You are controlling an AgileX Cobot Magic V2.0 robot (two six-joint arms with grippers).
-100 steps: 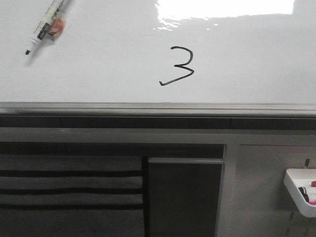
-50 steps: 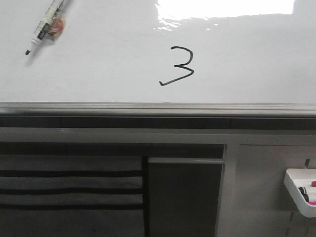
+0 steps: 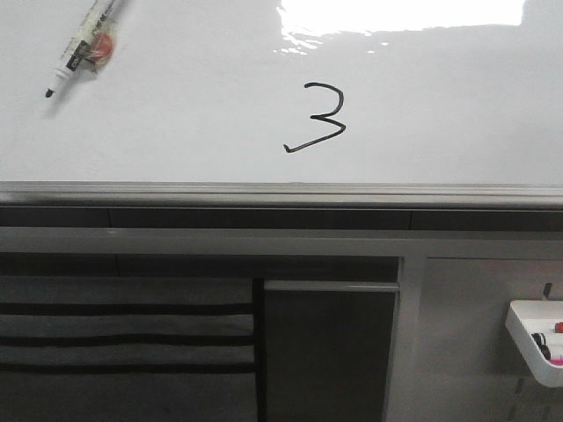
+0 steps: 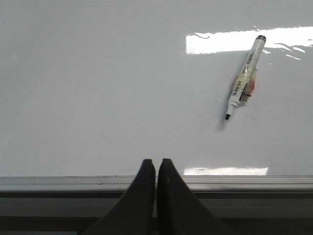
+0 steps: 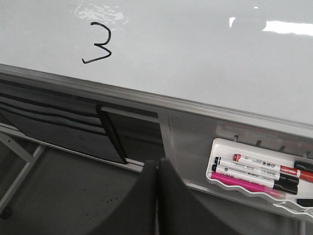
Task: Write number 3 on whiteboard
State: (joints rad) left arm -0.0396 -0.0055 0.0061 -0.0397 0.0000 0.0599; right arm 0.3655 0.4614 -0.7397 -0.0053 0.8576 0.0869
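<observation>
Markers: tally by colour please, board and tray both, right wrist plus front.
On the whiteboard, near the number 3: uncapped black-tipped marker: 1
In the white tray:
red-capped marker: 1
black-capped markers: 2
pink marker: 1
Total: 5. The tray's far end is cut off, so more may be hidden.

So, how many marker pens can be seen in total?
5: one uncapped marker lies on the whiteboard; a red, two black and a pink one lie in the white tray. More may be hidden.
</observation>
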